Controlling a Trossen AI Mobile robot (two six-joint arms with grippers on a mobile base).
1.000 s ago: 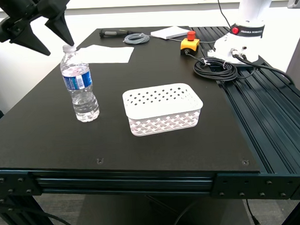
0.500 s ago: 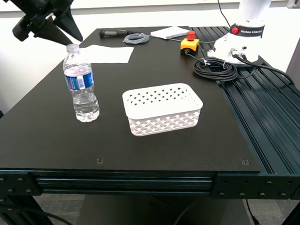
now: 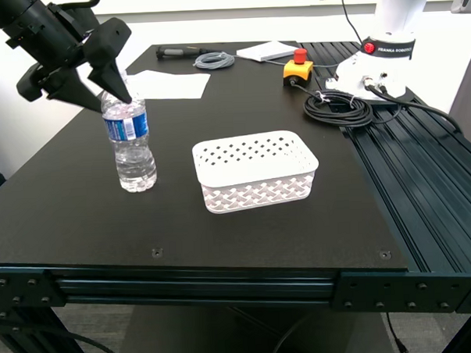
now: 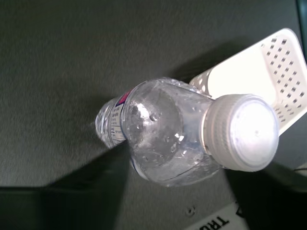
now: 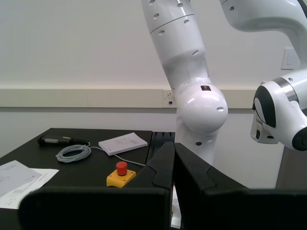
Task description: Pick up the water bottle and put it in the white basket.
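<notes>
The water bottle (image 3: 132,146), clear with a blue label, stands upright on the black table, toward the exterior view's left. Its white cap (image 4: 242,132) fills the first wrist view, which looks straight down on it. My first gripper (image 3: 111,100) is open at the bottle's top, one black finger (image 3: 115,68) in front of the cap and the other beside the neck. The white basket (image 3: 255,170) sits empty just to the exterior view's right of the bottle, also seen as the basket (image 4: 268,72) past the cap. My second gripper (image 5: 173,160) is shut, raised and facing the far wall.
At the table's far end lie a sheet of paper (image 3: 165,83), a coiled grey cable (image 3: 214,61), a notepad (image 3: 267,51) and a yellow box with a red button (image 3: 298,67). A white robot base (image 3: 383,57) with black cables (image 3: 338,107) stands at the exterior view's right.
My first gripper has come down and toward the bottle, from above and behind it to around its top. The bottle and basket have not moved.
</notes>
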